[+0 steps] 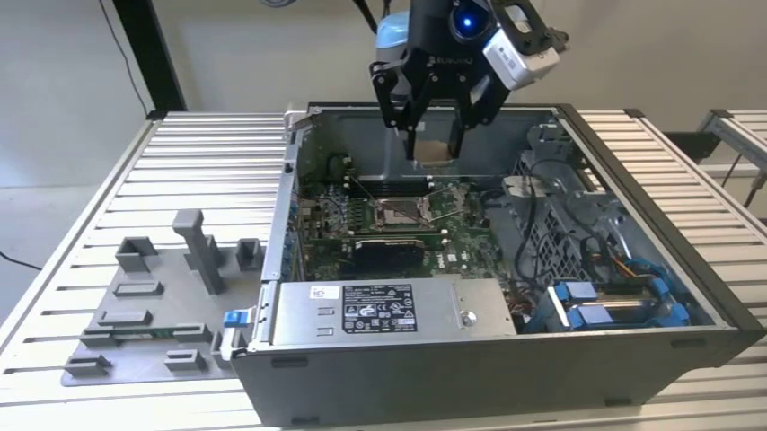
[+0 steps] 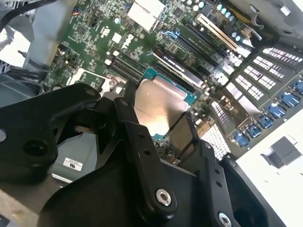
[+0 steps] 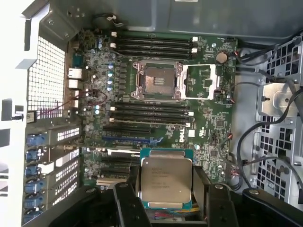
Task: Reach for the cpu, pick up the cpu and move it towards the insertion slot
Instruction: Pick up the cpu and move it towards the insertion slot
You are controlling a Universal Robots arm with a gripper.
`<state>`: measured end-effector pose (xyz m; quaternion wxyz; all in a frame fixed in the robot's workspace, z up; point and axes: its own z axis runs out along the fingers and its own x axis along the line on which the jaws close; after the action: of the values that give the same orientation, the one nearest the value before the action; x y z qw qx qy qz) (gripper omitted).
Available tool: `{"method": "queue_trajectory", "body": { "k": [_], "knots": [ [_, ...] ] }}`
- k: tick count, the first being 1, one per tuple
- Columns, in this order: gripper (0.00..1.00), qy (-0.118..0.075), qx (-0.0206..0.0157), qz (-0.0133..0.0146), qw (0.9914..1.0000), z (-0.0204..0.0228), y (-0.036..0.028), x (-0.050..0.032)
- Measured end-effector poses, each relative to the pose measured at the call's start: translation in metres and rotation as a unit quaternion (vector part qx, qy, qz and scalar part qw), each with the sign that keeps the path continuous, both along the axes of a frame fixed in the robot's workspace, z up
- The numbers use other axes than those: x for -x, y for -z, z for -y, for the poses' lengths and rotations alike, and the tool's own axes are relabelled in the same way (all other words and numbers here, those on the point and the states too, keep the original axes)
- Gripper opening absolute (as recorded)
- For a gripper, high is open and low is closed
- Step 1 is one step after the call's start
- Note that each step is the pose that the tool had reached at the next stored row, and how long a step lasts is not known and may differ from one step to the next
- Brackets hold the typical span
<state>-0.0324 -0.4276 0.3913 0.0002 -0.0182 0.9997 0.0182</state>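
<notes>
Fingers (image 1: 434,135) grasping the cpu (image 1: 433,150) above the open case (image 1: 671,260).

Both wrist views show the black fingers (image 3: 130,189) clamped on opposite edges of the cpu (image 3: 166,185), its silvery top facing the cameras. In the exterior view the chip hangs over the green motherboard (image 1: 462,242), near the case's rear wall; the slot (image 1: 400,212) lies at about 7 o'clock from it, uncovered. The case rests on a slatted tabletop (image 1: 180,180) with grey fixture blocks (image 1: 162,296) at 9 o'clock.
</notes>
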Motion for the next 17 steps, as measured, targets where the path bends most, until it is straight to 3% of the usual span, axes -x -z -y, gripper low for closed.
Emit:
{"method": "queue_trajectory", "body": {
  "k": [4, 17],
  "knots": [
    [0.00, 0.000, 0.0000, 0.0000, 1.00000, -0.0030, 0.0000, 0.0000],
    [0.00, 0.000, 0.0000, 0.0000, 1.00000, -0.0049, 0.0000, 0.0001]
  ]
}}
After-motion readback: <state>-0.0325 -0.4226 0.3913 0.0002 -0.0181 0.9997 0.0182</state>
